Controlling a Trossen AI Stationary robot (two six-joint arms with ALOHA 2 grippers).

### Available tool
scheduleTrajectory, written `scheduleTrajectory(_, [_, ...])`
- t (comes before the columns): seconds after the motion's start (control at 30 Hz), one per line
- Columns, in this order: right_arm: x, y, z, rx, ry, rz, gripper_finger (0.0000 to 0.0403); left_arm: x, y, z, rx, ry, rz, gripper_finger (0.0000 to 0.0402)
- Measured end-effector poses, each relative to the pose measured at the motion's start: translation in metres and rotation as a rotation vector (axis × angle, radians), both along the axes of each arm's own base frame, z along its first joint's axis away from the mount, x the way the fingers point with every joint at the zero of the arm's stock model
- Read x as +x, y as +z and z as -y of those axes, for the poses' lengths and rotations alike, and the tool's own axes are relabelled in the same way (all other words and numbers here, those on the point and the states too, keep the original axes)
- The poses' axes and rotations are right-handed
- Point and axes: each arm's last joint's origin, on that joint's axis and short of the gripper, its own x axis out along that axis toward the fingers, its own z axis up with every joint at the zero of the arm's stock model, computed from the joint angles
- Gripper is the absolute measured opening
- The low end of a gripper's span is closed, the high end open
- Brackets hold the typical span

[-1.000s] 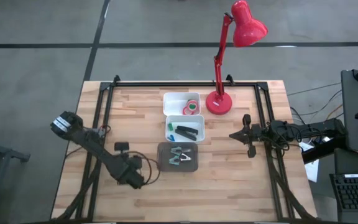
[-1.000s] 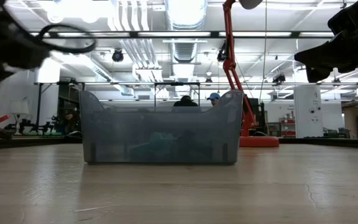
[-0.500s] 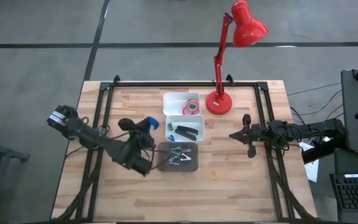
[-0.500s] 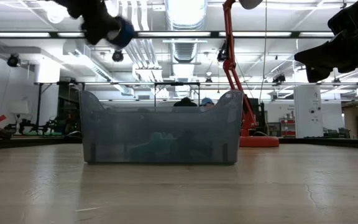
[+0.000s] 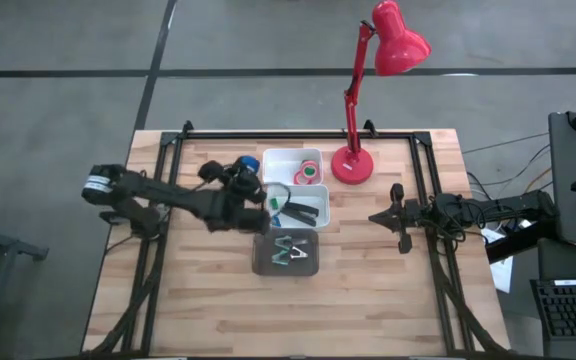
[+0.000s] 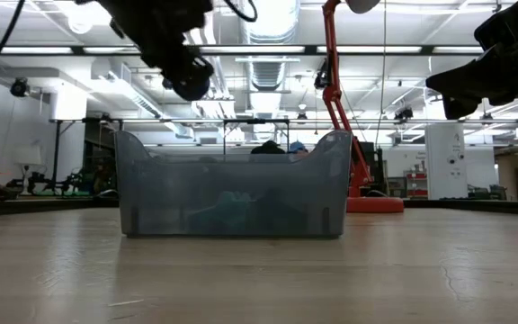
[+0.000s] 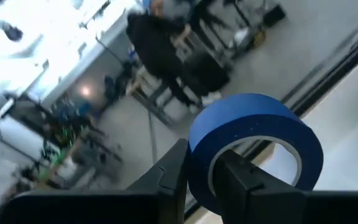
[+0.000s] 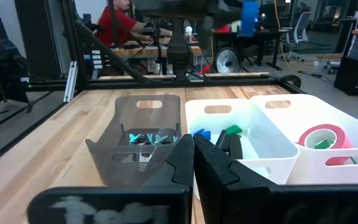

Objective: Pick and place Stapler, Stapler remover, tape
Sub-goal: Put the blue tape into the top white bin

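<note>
Three bins sit mid-worktop (image 5: 368,290): two white plastic ones (image 5: 280,160) and a grey translucent one (image 5: 264,262). One blue tape roll (image 7: 253,134), a smooth ring, is clamped in the left end effector (image 5: 252,170), raised just beside the far white bin. The right end effector (image 5: 376,217), fingers together, waits over bare wood, well apart from the bins.

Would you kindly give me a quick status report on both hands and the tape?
Left hand shut on blue tape roll, high beside the white bins. Right hand parked at the right, shut, empty. Nothing in the way.
</note>
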Motion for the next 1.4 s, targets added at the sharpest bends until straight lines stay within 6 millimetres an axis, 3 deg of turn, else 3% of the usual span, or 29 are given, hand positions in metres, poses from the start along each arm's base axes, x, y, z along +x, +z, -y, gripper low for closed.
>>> scheduleTrajectory(0.17, [0.0,0.0,0.0,0.0,0.0,0.0,0.0008,0.019,0.0,-0.028,-0.208,-0.028,-0.011,0.0056])
scheduleTrajectory(0.27, [0.0,0.0,0.0,-0.002,0.0,0.0,0.0009,0.036,0.0,-0.042,-0.339,-0.166,-0.021,0.0051])
scheduleTrajectory(0.47, [0.0,0.0,0.0,0.0,0.0,0.0,0.0009,0.056,0.009,-0.067,-0.417,-0.387,0.067,0.0059])
scheduleTrajectory(0.77, [0.0,0.0,0.0,-0.002,0.001,0.0,0.0008,0.05,0.006,-0.121,-0.583,-0.45,0.164,0.0053])
scheduleTrajectory(0.9, [0.0,0.0,0.0,-0.002,0.001,0.0,0.0009,0.043,0.003,-0.139,-0.629,-0.398,0.209,0.0056])
scheduleTrajectory(1.2, [0.0,0.0,0.0,-0.001,0.0,0.0,0.0009,0.051,-0.034,-0.156,-0.756,-0.403,0.124,0.0056])
scheduleTrajectory(1.4, [0.0,0.0,0.0,-0.002,0.0,0.0,0.0009,0.054,-0.047,-0.161,-0.772,-0.378,0.097,0.0063])
